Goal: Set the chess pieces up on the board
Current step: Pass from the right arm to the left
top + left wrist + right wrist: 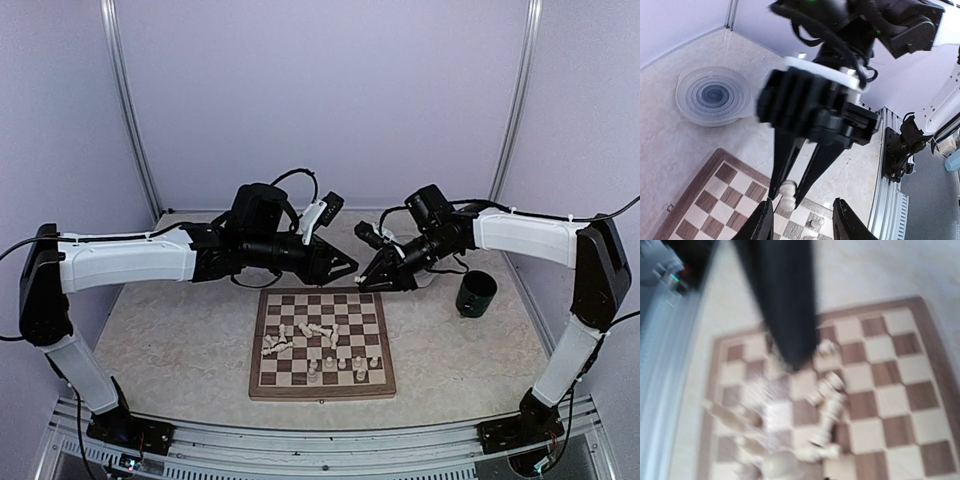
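Observation:
The board (345, 300) lies in the middle of the table, with pale chess pieces (305, 335) heaped and toppled at its centre and a few upright (360, 365) in the near rows. Both grippers meet above the board's far edge. In the left wrist view the right gripper's black fingers (782, 165) are shut on one pale piece (787, 194), which hangs head-up over the board (705, 200). My left gripper (802, 220) stands open just in front of it, touching nothing. The right wrist view is blurred and shows fallen pieces (830, 405) on the board (890, 375).
A clear round plate (714, 95) sits on the table beyond the board's far corner. A dark green cup (477, 293) stands to the right of the board. A dark blurred shape (785, 300) crosses the top of the right wrist view.

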Available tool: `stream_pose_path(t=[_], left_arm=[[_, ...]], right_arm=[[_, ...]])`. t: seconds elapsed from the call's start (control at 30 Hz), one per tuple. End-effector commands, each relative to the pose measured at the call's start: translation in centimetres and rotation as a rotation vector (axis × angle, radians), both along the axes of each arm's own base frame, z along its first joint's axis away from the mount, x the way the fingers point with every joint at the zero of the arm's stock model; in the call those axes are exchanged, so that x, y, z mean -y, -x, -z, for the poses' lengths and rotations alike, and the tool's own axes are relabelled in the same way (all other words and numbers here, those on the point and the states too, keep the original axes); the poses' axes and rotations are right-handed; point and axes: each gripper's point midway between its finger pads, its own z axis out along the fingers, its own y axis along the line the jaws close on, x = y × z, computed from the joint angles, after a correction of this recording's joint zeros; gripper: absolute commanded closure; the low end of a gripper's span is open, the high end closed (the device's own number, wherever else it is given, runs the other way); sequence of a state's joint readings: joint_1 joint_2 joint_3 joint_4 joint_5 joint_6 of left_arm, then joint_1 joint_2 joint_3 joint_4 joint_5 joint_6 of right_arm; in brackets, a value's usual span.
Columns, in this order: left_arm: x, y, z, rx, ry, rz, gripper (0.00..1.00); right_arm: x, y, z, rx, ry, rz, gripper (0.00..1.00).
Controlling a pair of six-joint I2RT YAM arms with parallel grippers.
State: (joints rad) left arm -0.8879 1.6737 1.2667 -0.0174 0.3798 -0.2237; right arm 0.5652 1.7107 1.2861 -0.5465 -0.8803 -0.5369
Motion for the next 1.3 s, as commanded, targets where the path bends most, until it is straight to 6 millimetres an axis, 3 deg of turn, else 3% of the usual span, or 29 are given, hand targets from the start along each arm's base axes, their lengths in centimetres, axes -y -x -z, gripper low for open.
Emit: stream_pose_path(t=[0.0, 0.13, 0.4, 0.83, 0.87, 0.97, 1.03, 1.17, 1.27], left_arm=[[1.8, -0.7, -1.9, 0.12, 0.035, -0.003, 0.58], [2.8, -0.4, -0.8, 0.106, 0.01, 0.016, 0.58], [3.1, -0.5, 0.3, 0.083, -0.01, 0.023, 0.6], [3.1, -0.7, 1.1, 0.033, -0.01, 0.042, 0.9], [2.8, -0.6, 1.8, 0.014, -0.034, 0.041, 0.91], [2.3, -0.7, 1.5, 0.016, -0.045, 0.034, 0.93], [1.8, -0.8, 1.4, 0.017, -0.079, 0.023, 0.94], [-0.4, 0.1, 2.0, 0.019, -0.211, 0.016, 0.95], [-2.6, 1.4, 3.5, 0.026, -0.371, 0.015, 0.95]], right_arm=[[-0.3, 0.6, -4.0, -0.119, -0.161, -0.04, 0.9], [-0.1, 0.4, -4.4, -0.133, -0.184, -0.044, 0.89], [0.1, 0.6, -4.3, -0.131, -0.187, -0.044, 0.89], [0.1, 0.6, -3.9, -0.127, -0.181, -0.042, 0.88], [0.2, 0.6, -3.9, -0.123, -0.18, -0.04, 0.87], [0.4, 0.6, -3.7, -0.089, -0.16, -0.037, 0.68], [0.9, 0.5, -3.5, -0.048, -0.135, -0.024, 0.62], [2.5, 0.1, -3.0, 0.013, -0.102, 0.013, 0.56], [3.6, -0.9, -2.1, 0.035, -0.063, 0.075, 0.55]])
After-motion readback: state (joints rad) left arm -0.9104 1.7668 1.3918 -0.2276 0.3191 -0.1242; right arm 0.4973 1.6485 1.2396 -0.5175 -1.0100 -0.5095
